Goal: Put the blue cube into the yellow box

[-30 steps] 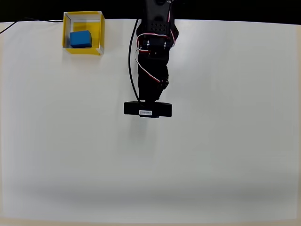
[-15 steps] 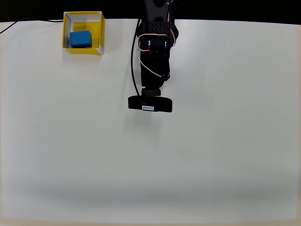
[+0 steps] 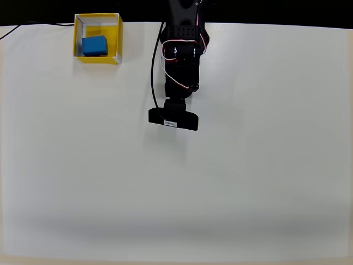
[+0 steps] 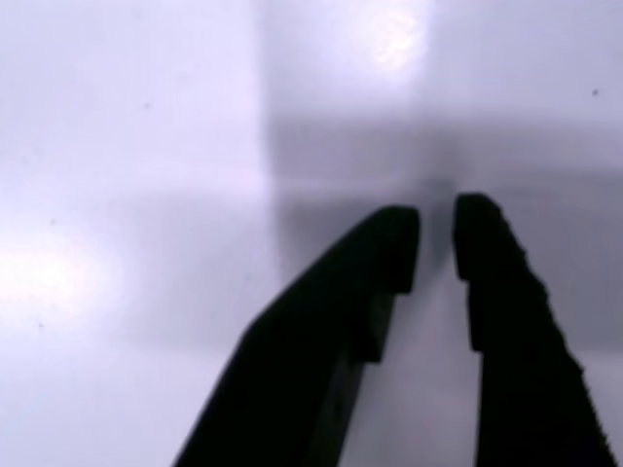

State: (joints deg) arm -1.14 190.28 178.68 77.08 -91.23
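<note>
1. in the overhead view, the yellow box sits at the far left corner of the white tabletop, its back wall close to the far edge.
2. the blue cube lies inside the yellow box, on its yellow floor, nearer the left wall than the right; a strip of yellow floor shows to the right of it.
3. the black arm reaches in from the middle of the far edge of the tabletop, well apart from the box, with red and white wires looped around its upper part.
4. a black cable hangs along the left side of the arm in the overhead view.
5. a black bar-shaped camera with a small white label sits across the end of the arm and covers what lies under it from above.
6. in the wrist view, the fingers are two dark tapered shapes above bare tabletop, with a soft shadow beneath them.
7. the tips of the fingers stand nearly together, with only a thin bright gap between them, and nothing is held there.
8. another thin dark cable runs over the far left corner of the tabletop, left of the box.
</note>
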